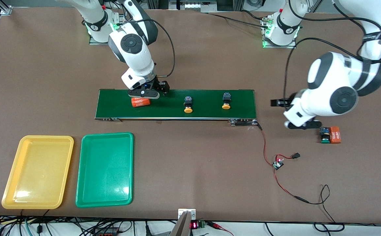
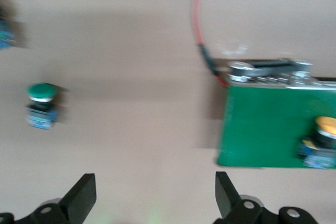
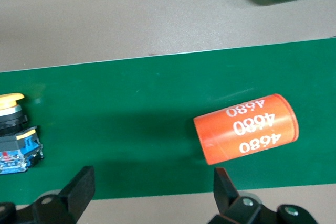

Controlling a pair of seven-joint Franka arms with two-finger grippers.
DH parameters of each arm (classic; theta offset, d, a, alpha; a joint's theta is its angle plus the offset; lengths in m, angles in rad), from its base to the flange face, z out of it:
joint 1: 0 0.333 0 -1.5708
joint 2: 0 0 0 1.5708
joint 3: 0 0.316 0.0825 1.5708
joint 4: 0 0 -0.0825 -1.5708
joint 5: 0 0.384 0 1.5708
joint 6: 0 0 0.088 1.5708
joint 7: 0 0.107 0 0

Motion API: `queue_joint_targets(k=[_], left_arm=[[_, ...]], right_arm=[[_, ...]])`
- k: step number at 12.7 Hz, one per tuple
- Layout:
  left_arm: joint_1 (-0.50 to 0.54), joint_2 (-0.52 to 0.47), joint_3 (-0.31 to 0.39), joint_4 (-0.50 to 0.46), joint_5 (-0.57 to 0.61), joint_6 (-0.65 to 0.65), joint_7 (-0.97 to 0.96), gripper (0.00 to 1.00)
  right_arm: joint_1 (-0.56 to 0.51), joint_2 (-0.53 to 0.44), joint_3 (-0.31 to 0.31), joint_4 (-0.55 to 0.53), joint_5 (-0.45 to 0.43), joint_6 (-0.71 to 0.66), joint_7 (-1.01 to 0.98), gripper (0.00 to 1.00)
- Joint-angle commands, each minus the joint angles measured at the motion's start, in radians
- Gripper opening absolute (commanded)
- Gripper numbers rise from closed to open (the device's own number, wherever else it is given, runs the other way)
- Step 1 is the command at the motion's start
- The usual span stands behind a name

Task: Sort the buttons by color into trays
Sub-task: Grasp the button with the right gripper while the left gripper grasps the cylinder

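Observation:
Two orange-yellow buttons [image 1: 188,105] [image 1: 226,101] stand on the dark-green belt [image 1: 210,111]. One green button [image 1: 324,135] stands on the table past the belt's end, toward the left arm's end. Another green button [image 2: 41,106] stands on the table in the left wrist view, apart from my left gripper [image 2: 155,195], which hangs open and empty. My right gripper [image 3: 152,192] is open over the belt's edge farther from the front camera, holding nothing. The yellow tray [image 1: 38,141] and green tray [image 1: 107,137] lie empty, nearer the front camera than the belt.
An orange cylinder marked 4680 [image 3: 245,128] lies on the belt beside my right gripper. A second one [image 1: 335,135] touches the green button on the table. A red wire [image 1: 266,144] runs from the belt's end to a small board [image 1: 278,163].

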Motion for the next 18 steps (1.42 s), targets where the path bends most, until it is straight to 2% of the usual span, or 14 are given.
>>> queue_joint_targets(k=[1, 4, 6, 10, 11, 13, 16, 18], left_arm=[[-0.005, 0.018, 0.112, -0.004, 0.115, 0.042, 0.096, 1.0], [0.021, 0.078, 0.203, -0.009, 0.179, 0.177, 0.24, 1.0], [0.086, 0.126, 0.212, -0.01, 0.173, 0.302, 0.419, 1.0], [0.142, 0.198, 0.234, -0.009, 0.173, 0.483, 0.616, 1.0], [0.163, 0.218, 0.234, -0.01, 0.167, 0.523, 0.662, 0.96], [0.186, 0.23, 0.234, -0.009, 0.164, 0.535, 0.688, 0.88], [0.226, 0.271, 0.232, -0.021, 0.163, 0.608, 0.728, 0.86], [0.226, 0.273, 0.232, -0.026, 0.161, 0.613, 0.716, 0.86]], right_arm=[[0.017, 0.009, -0.003, 0.015, -0.006, -0.011, 0.026, 1.0], [0.02, 0.023, -0.003, 0.029, -0.01, -0.008, 0.086, 1.0], [0.04, 0.047, -0.003, 0.052, -0.009, -0.008, 0.091, 1.0], [0.049, 0.074, -0.003, 0.075, -0.016, -0.002, 0.057, 1.0], [0.048, 0.075, -0.003, 0.075, -0.016, -0.002, 0.013, 1.0], [0.045, 0.077, -0.004, 0.075, -0.016, 0.0, -0.027, 1.0], [0.043, 0.083, -0.004, 0.079, -0.012, 0.011, -0.021, 1.0], [0.041, 0.084, -0.006, 0.078, -0.009, 0.017, -0.018, 1.0]])
